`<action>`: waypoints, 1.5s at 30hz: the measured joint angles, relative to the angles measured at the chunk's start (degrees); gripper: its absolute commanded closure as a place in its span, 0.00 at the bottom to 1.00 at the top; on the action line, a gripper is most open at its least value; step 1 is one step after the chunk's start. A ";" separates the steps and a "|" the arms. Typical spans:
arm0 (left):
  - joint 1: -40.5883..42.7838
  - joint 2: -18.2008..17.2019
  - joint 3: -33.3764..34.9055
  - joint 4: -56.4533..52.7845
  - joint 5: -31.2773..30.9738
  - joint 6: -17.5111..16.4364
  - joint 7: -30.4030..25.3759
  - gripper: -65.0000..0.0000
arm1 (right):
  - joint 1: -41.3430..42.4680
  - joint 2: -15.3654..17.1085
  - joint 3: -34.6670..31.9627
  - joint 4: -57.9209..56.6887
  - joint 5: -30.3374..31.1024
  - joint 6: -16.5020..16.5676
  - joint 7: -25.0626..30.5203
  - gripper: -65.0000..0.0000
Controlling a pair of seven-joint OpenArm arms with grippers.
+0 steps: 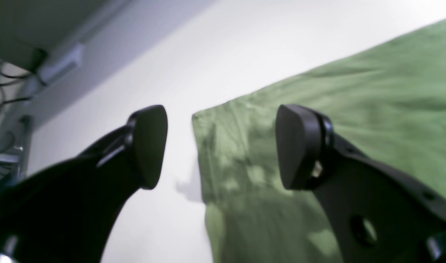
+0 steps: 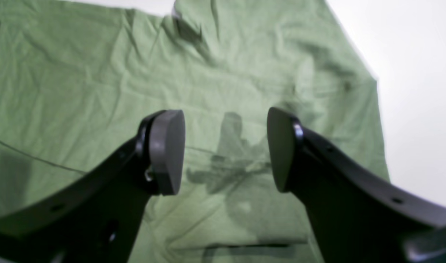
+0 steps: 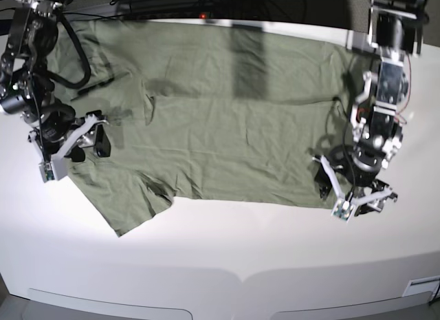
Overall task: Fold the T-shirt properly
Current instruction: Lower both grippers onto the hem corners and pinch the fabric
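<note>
On the white table: the T-shirt [image 3: 220, 127] lies partly folded, its far side turned in over the body and its near side still spread, collar end toward the base view's left, hem toward its right, lightly wrinkled all over.
Left gripper [image 1: 221, 146]: your jaws stand wide apart and hold nothing; they hang over the near hem corner, one pad over bare table [image 1: 164, 65], the other over cloth.
Right gripper [image 2: 226, 149]: jaws parted and empty, hovering above the cloth at the sleeve end, its shadow falling on the fabric between the pads.
Step in hand, as I judge it: taking hold of the near edge at both ends to carry it across for a lengthwise fold.
Left approach: straddle the hem corner so one pad slides under the edge; pinch both layers, not only the top one.
Right approach: you look to sit inboard of the edge; shift toward the near sleeve before you close.
Lift: raise both ends together and level, or the cloth will skew and drag.
</note>
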 measured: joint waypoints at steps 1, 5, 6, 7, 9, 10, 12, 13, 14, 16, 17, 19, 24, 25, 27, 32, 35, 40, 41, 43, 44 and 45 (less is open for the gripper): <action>-3.21 0.02 0.04 -5.27 -0.66 -0.92 0.13 0.31 | 0.85 0.00 0.02 0.00 -0.02 0.00 -1.16 0.44; -16.68 -0.07 -0.11 -25.35 -2.27 -6.51 0.87 0.31 | 4.17 0.00 0.02 0.00 0.00 0.02 -5.75 0.44; -19.91 -0.17 -0.17 -29.94 -3.74 -8.09 0.76 0.31 | 4.83 0.00 0.02 0.00 0.00 0.02 -7.02 0.44; -23.10 -0.24 -0.22 -34.51 -5.18 -9.31 0.33 0.31 | 5.44 0.00 0.02 0.00 0.00 0.02 -8.33 0.44; -28.57 -0.20 -0.20 -43.06 -8.55 -11.26 -0.35 0.31 | 6.29 -0.02 0.00 0.00 0.00 0.02 -10.19 0.44; -30.91 -0.15 -0.20 -47.19 -9.73 -12.07 -0.39 0.31 | 6.75 -0.02 0.00 0.00 0.00 0.04 -10.82 0.44; -34.71 -0.20 -0.20 -55.39 -11.32 -15.30 -0.55 0.31 | 7.72 0.00 0.02 -0.02 0.00 0.04 -12.28 0.44; -36.17 -0.35 -0.17 -59.30 -12.00 -17.07 -0.66 0.31 | 8.11 0.00 0.02 0.00 -0.02 0.04 -13.14 0.44; -37.20 -0.57 -0.17 -62.73 -12.98 -18.60 -1.27 0.31 | 8.39 0.00 0.02 0.00 -0.02 0.04 -13.60 0.44; -38.45 -1.25 -0.17 -67.98 -14.91 -21.09 -1.51 0.31 | 8.57 -0.02 0.02 -0.02 0.00 0.07 -14.29 0.44; -38.73 -1.62 -0.17 -69.55 -15.39 -22.38 -2.23 0.31 | 8.57 -0.02 0.02 0.00 0.02 0.07 -14.49 0.44; -39.36 -2.25 -0.17 -70.66 -15.41 -25.00 -1.38 0.31 | 8.57 0.00 0.02 0.00 1.57 0.09 -15.32 0.44; -39.41 -2.69 -0.17 -70.86 -18.49 -26.82 2.08 0.31 | 8.57 0.00 0.02 0.00 6.93 0.07 -16.37 0.44; -39.41 -2.69 -0.17 -70.86 -20.35 -26.80 2.95 0.31 | 8.55 0.00 0.02 -0.02 7.56 0.09 -16.39 0.44; -39.32 -2.67 -0.17 -70.95 -24.24 -26.80 3.82 0.31 | 8.57 0.00 0.02 0.00 8.50 0.15 -16.61 0.44; -39.39 -2.36 -0.17 -70.97 -26.60 -26.82 6.84 0.31 | 8.57 0.00 0.02 0.00 9.42 0.20 -17.27 0.44; -39.39 -2.36 -0.17 -70.97 -28.52 -26.82 7.96 0.31 | 8.57 0.00 0.02 0.00 9.44 0.20 -17.46 0.44; -39.39 -1.73 -0.17 -70.97 -37.03 -26.80 13.40 0.31 | 8.59 0.00 0.02 0.00 9.42 0.20 -17.49 0.44; -39.36 -1.49 -0.17 -70.97 -37.99 -26.80 13.64 0.31 | 8.61 0.00 0.02 0.00 9.46 0.20 -17.46 0.44; -39.36 -1.16 -0.17 -70.97 -37.99 -26.80 13.62 0.31 | 8.81 0.02 0.02 0.00 9.44 0.20 -17.70 0.44; -39.36 -1.16 -0.17 -70.97 -37.97 -26.80 13.64 0.31 | 8.92 0.04 0.02 -0.02 9.42 0.22 -17.68 0.44; -39.36 -1.25 -0.17 -70.97 -37.97 -26.80 13.64 0.31 | 8.94 0.17 0.02 0.00 9.46 0.20 -17.68 0.44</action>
